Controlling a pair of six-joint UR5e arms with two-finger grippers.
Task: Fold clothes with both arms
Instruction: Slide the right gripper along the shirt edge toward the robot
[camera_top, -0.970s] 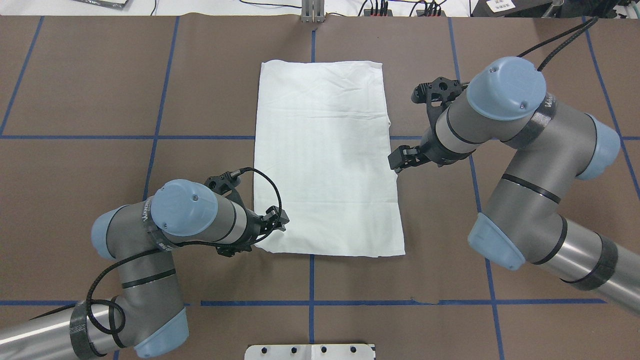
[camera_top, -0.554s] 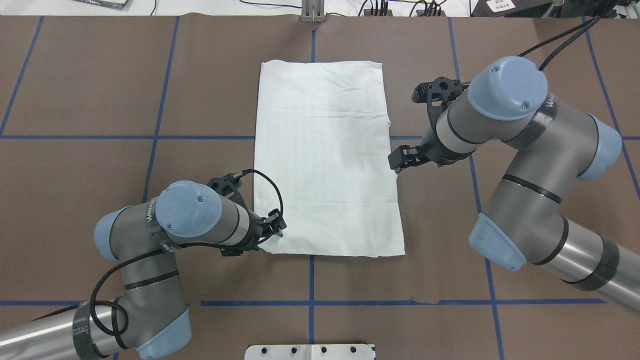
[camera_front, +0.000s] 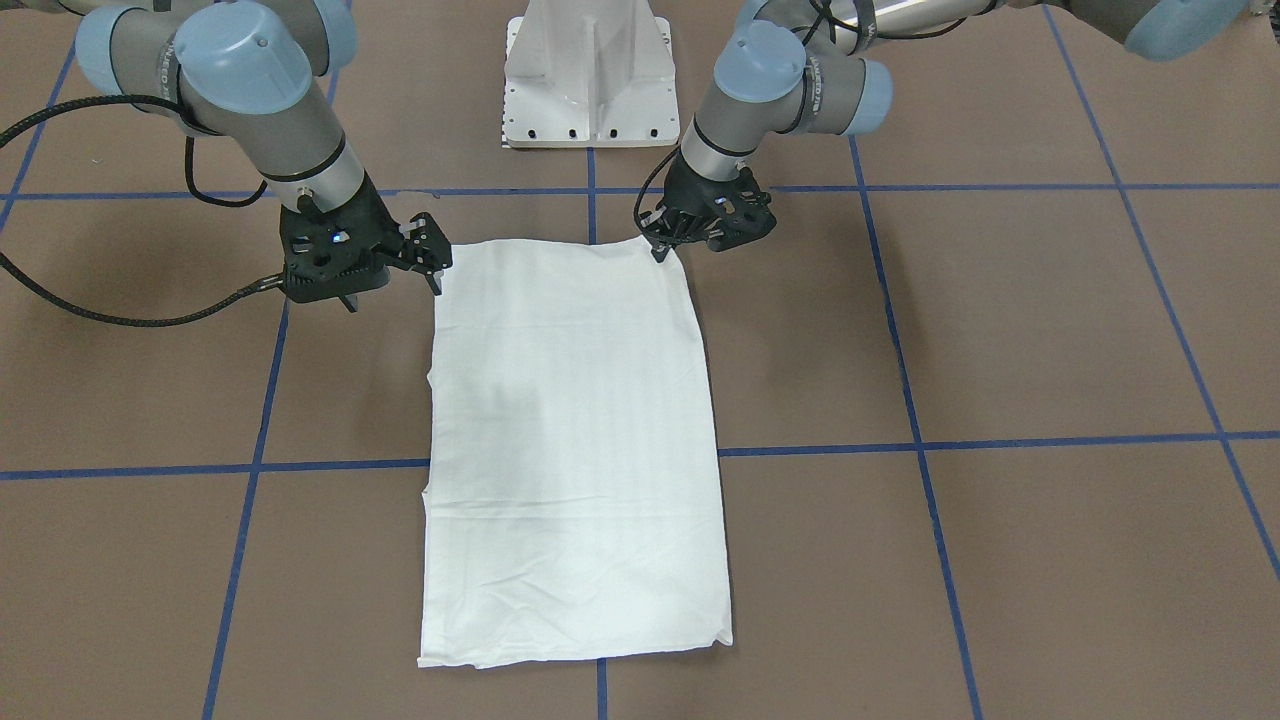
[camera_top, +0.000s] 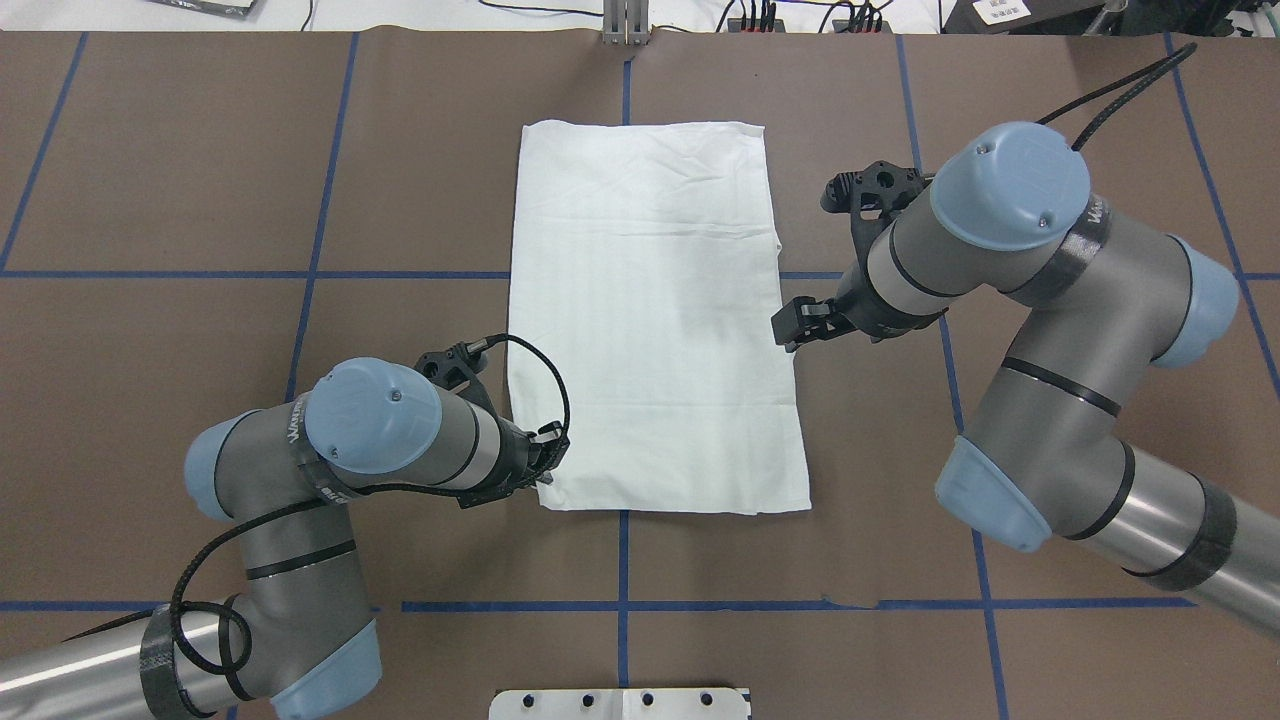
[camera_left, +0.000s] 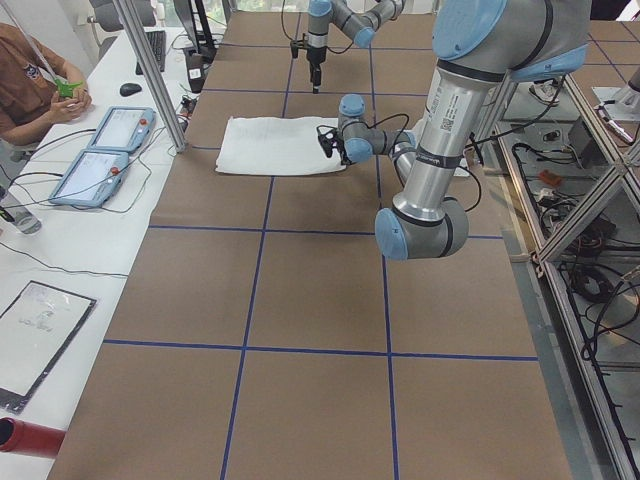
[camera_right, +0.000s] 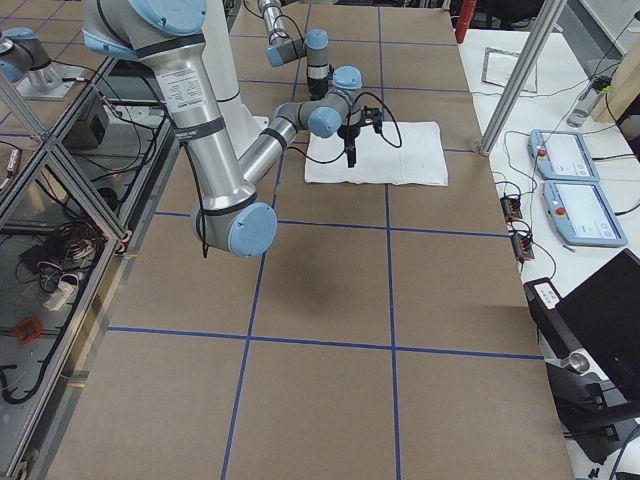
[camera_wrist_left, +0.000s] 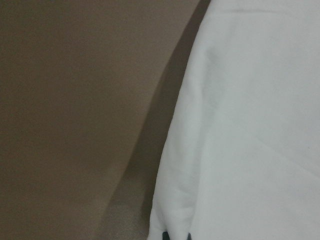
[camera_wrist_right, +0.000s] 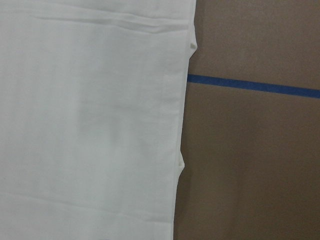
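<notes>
Left end effector (camera_top: 548, 462) sat at the near-left corner of the white T-shirt (camera_top: 650, 300), fingers pressed together on the cloth there. T-shirt lay as a flat folded rectangle at the middle of the brown surface (camera_top: 200, 150). Right end effector (camera_top: 790, 328) stood just beside its right edge; its fingers were spread wide.
</notes>
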